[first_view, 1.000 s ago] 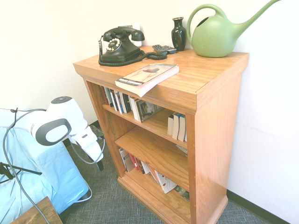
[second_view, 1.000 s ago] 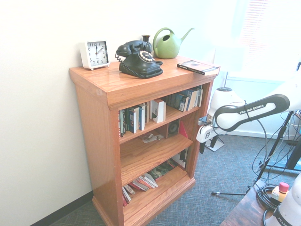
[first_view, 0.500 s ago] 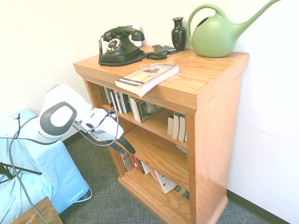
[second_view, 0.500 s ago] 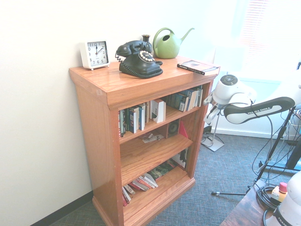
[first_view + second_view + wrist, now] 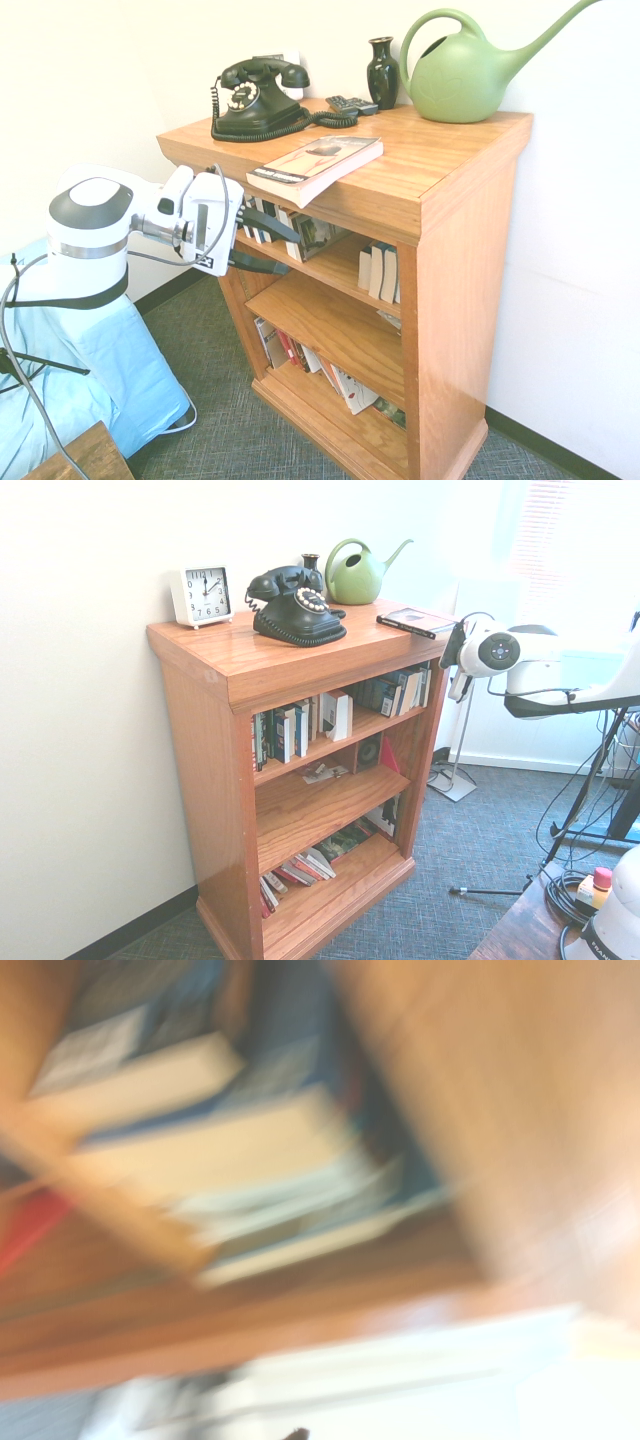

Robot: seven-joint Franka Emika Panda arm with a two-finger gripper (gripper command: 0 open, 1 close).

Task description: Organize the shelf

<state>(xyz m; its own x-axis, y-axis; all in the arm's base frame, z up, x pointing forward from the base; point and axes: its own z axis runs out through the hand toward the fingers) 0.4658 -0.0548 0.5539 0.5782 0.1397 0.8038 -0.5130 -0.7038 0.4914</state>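
**Open claw at the bookcase, with a paperback perched just above it**

Nearest me in the first exterior view, the side panel of the bookcase (image 5: 460, 300) faces the camera. The bookcase is what I'm here to organize, and it stands upright against the wall. Beyond that panel, a few pale books (image 5: 377, 270) stand on the upper shelf. Down on the bottom shelf, the leaning books (image 5: 345, 385) look ready to slide if one gets pulled out carelessly.

Further across, my claw (image 5: 293, 252) is released, its two dark fingers spread with nothing between them, level with the upper shelf opening. I can't tell from here whether the tips are past the front edge. If I push in at this slant, I judge one finger could catch the shelf board or the upright, or shove the row of books (image 5: 312, 232) backward instead of straddling one. The wrist view is badly blurred, though page edges (image 5: 230, 1150) show in it, so a misjudged depth is my likeliest mistake.

Up on top, the paperback (image 5: 315, 165) lies flat and seems to jut over the front edge. Lifting the wrist too early could tip it off. Deeper back sit the black telephone (image 5: 258, 105), whose loose cord could snag a finger, the remotes (image 5: 350, 105), the narrow vase (image 5: 382, 75), which a jolt might topple, and the green watering can (image 5: 465, 75).
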